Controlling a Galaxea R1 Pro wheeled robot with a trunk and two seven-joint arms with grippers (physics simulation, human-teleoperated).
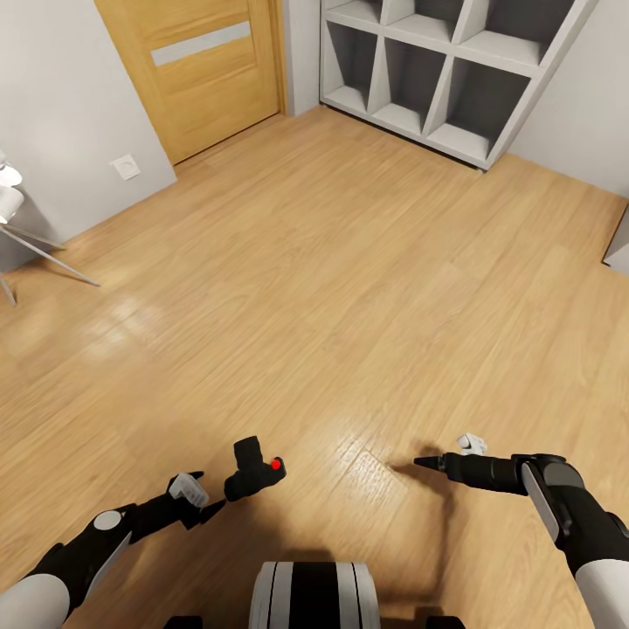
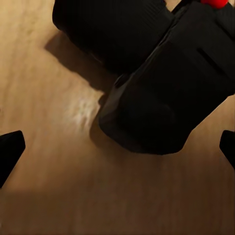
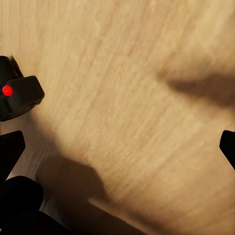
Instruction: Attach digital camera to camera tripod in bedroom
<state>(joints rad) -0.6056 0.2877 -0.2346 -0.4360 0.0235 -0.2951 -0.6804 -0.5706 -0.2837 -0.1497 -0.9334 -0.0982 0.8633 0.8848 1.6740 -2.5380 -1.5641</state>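
Note:
The digital camera [image 1: 253, 470], small and black with a red button, appears to lie on the light wood floor just in front of my base. My left gripper [image 1: 210, 505] sits just to its left and slightly behind, low over the floor. In the left wrist view its fingertips [image 2: 10, 152] stand wide apart at the frame's edges and the camera [image 2: 161, 93] is just beyond them, not between them. My right gripper [image 1: 425, 460] hovers open to the camera's right, over bare floor; its wrist view catches the camera [image 3: 19, 97] off to one side. The camera tripod is out of view.
This is the bedroom: a light wood door [image 1: 205, 70] at the back left and white cube shelves [image 1: 445, 74] at the back right. A stand with thin pale legs [image 1: 48, 253] and white rounded heads stands at the left edge. A wall socket [image 1: 127, 166] is near it.

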